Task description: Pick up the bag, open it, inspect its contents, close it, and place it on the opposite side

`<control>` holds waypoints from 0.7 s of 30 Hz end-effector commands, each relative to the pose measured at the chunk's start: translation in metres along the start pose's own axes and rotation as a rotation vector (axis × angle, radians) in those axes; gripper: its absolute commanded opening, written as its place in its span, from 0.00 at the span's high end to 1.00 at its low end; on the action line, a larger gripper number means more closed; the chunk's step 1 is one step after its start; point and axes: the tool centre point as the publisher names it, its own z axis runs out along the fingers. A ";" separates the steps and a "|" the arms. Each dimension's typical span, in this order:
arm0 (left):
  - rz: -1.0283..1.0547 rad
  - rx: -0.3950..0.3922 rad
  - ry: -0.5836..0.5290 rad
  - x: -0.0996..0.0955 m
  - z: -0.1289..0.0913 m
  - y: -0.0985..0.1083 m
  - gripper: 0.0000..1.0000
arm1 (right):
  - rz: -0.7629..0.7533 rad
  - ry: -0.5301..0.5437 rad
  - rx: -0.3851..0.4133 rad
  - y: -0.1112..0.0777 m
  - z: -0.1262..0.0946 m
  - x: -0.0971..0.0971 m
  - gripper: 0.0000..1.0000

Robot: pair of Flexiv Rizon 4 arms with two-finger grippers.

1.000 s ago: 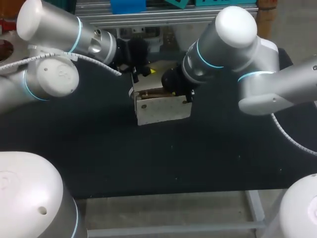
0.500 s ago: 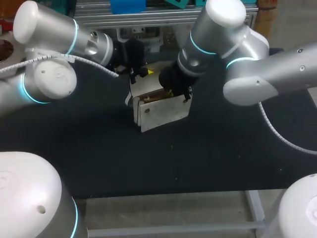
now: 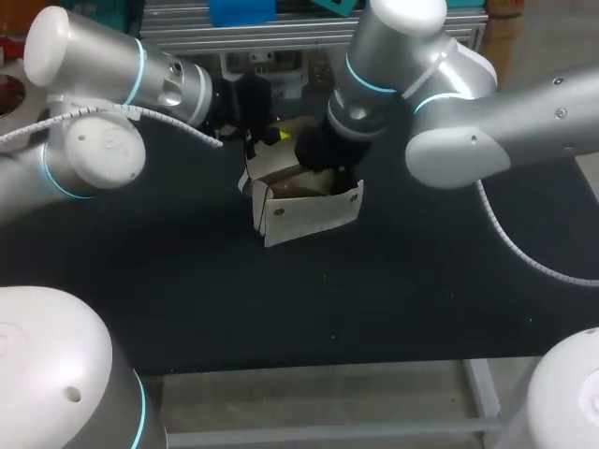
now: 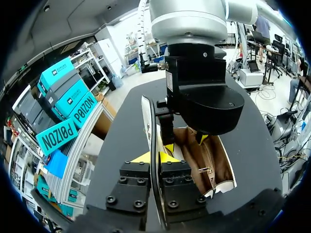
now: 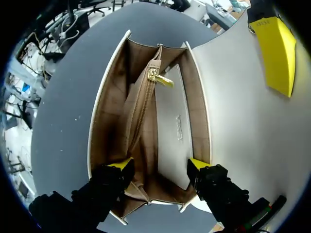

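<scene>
Within the last second the right gripper had been opening over the bag [image 3: 304,210], which stood open on the far middle of the table [image 3: 187,299]. The left gripper [image 4: 156,158] pinched the raised flap [image 4: 147,116]. The right gripper [image 5: 159,167] hung spread and empty over the bag's mouth. This looked like the inspection step; next the right gripper would need to clear the mouth so the flap could come down.

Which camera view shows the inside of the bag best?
The right wrist view: it looks straight into the open bag. In the left wrist view the right gripper hides part; the head view shows mostly the white outside.
</scene>
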 end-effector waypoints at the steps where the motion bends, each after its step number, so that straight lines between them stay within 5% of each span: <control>1: 0.004 0.006 -0.002 0.000 0.004 0.000 1.00 | -0.001 0.047 0.013 0.005 0.010 -0.001 0.00; 21: 0.011 0.006 -0.004 -0.002 0.003 0.000 1.00 | 0.001 0.040 0.019 0.004 0.006 -0.002 0.00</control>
